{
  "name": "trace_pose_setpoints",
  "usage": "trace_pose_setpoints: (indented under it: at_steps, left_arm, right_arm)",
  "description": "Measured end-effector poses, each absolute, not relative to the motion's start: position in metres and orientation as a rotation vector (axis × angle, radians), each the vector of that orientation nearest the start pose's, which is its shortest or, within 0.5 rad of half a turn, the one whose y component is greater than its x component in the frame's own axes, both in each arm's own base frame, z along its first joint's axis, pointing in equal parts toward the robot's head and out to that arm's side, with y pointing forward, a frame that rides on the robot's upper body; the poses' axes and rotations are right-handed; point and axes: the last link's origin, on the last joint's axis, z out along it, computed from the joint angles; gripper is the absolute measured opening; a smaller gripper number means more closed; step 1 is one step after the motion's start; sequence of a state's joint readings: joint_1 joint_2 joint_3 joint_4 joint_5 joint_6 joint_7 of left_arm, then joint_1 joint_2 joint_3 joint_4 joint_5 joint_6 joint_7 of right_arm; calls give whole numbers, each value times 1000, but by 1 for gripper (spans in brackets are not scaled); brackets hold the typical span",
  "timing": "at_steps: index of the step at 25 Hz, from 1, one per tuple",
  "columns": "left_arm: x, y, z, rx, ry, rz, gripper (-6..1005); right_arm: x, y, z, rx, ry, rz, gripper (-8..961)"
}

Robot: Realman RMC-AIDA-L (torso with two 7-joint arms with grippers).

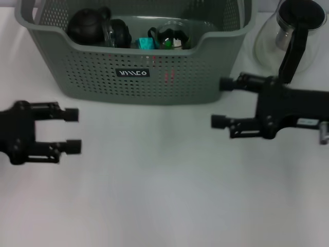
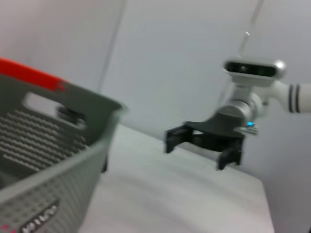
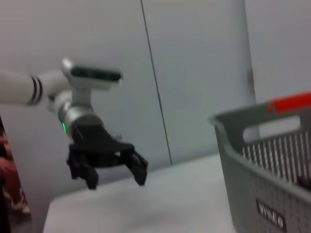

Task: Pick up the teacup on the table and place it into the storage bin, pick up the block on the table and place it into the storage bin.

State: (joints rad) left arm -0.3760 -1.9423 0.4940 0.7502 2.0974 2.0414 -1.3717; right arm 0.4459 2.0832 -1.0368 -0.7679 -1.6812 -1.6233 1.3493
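Observation:
The grey-green storage bin point(image 1: 139, 77) stands at the back centre of the white table, and its wall also shows in the left wrist view point(image 2: 48, 184) and the right wrist view point(image 3: 272, 189). Inside it lie a clear glass teacup point(image 1: 174, 34) and a teal block point(image 1: 145, 43). My left gripper point(image 1: 73, 130) hovers open and empty at the left, in front of the bin; the right wrist view shows it farther off point(image 3: 116, 175). My right gripper point(image 1: 222, 103) hovers open and empty at the right, by the bin's front right corner, and appears in the left wrist view point(image 2: 199, 151).
A black teapot point(image 1: 86, 25) and a dark glass item point(image 1: 116, 33) also lie in the bin. A glass pitcher point(image 1: 288, 32) with a black lid and handle stands at the back right, just behind my right arm.

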Motion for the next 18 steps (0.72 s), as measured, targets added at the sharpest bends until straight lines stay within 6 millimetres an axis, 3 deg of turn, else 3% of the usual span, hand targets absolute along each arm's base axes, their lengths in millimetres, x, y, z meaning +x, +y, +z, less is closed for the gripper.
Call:
trace_pose_setpoints:
  at_steps: [6, 18]
  left_arm:
    - [-300, 253, 71, -2873, -596, -829, 749]
    - [-296, 257, 64, -2827, -654, -941, 749]
  right_arm:
    - [217, 315, -37, -2918, 403, 827, 916]
    - [211, 316, -43, -2944, 413, 845, 916]
